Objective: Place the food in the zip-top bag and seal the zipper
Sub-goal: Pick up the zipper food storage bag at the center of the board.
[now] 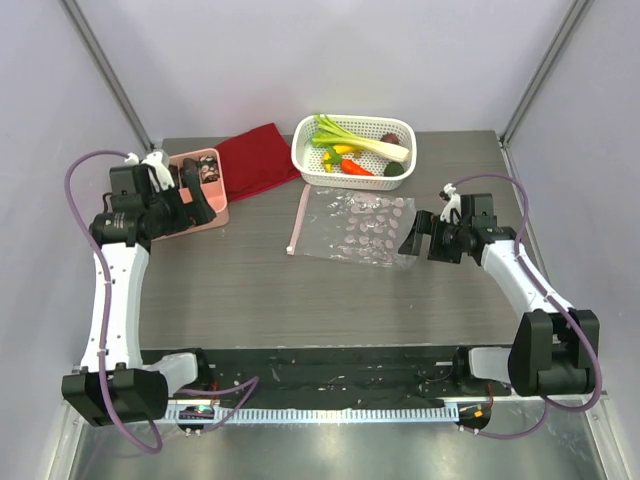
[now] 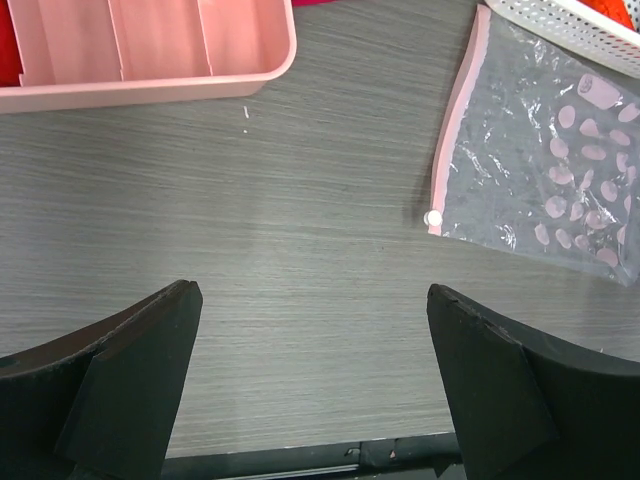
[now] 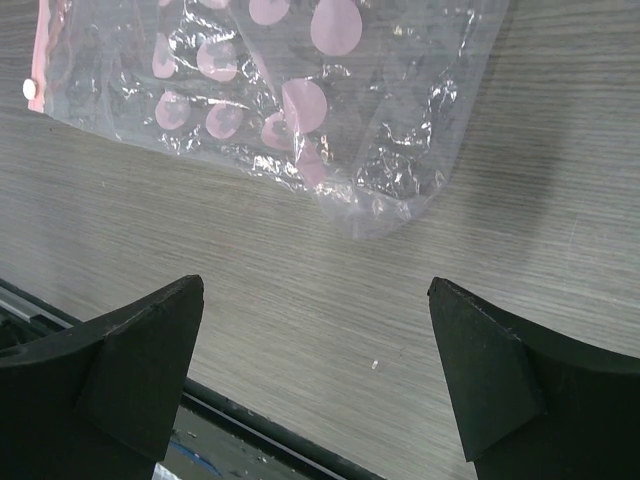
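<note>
The zip-top bag [image 1: 358,228] lies flat and empty on the table's middle, its pink zipper strip [image 1: 298,218] along its left edge. The bag shows in the left wrist view [image 2: 560,180] and in the right wrist view [image 3: 300,90]. The zipper [image 2: 455,130] has a small white slider [image 2: 433,217] at its near end. The food sits in a white basket [image 1: 353,171]: leek [image 1: 365,142], red-orange pepper [image 1: 357,167], dark red piece [image 1: 390,139], green piece [image 1: 393,169]. My left gripper [image 1: 192,196] is open and empty over bare table near the pink tray. My right gripper [image 1: 422,237] is open and empty at the bag's right edge.
A pink tray [image 1: 217,213] with small bits stands at the back left; it also shows in the left wrist view [image 2: 150,50]. A red cloth [image 1: 255,160] lies between tray and basket. The table's near edge runs well away from both grippers.
</note>
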You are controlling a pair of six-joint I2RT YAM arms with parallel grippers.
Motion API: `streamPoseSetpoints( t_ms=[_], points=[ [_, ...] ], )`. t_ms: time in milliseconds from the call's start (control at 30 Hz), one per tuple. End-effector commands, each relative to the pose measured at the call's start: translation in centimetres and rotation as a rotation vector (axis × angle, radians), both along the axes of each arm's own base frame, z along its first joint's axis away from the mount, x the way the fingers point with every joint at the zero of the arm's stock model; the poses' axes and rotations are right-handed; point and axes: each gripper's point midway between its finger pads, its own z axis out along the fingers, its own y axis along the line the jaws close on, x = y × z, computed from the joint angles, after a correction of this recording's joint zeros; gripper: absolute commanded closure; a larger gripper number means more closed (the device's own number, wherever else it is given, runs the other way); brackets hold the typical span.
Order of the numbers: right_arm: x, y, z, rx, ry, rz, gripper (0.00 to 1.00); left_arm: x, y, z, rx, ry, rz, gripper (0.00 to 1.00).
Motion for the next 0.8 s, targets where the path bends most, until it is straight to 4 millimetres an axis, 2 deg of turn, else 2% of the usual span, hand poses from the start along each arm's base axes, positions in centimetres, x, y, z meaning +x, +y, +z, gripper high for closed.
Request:
streamPoseSetpoints(
  t_ms=[0, 133, 233, 400, 567, 767],
  points=[
    [2.6, 0.2, 1.6, 0.026, -0.091, -0.017, 0.0, 0.6, 0.0, 1.2, -0.01, -0.041, 0.014, 0.0],
    [3.7, 0.0, 0.3, 0.029, -0.067, -0.036, 0.0, 0.5, 0.6, 0.1, 0.004, -0.015, 0.048, 0.0],
    [4.4, 0.0, -0.7, 0.037, -0.049, -0.055, 0.0, 0.4, 0.3, -0.2, 0.014, -0.017, 0.005, 0.0],
    [5.4, 0.2, -1.9, 0.058, -0.034, -0.077, 0.0, 0.6, -0.5, 0.9, 0.021, -0.073, -0.075, 0.0],
    [6.7, 0.3, -3.3, 0.067, -0.029, -0.086, 0.0, 0.7, -1.9, 1.5, -0.01, -0.116, -0.17, 0.0],
    [7.5, 0.2, -5.6, 0.06, -0.003, -0.093, 0.0, 1.3, -4.1, 0.0, -0.091, -0.118, -0.291, 0.0]
  ],
)
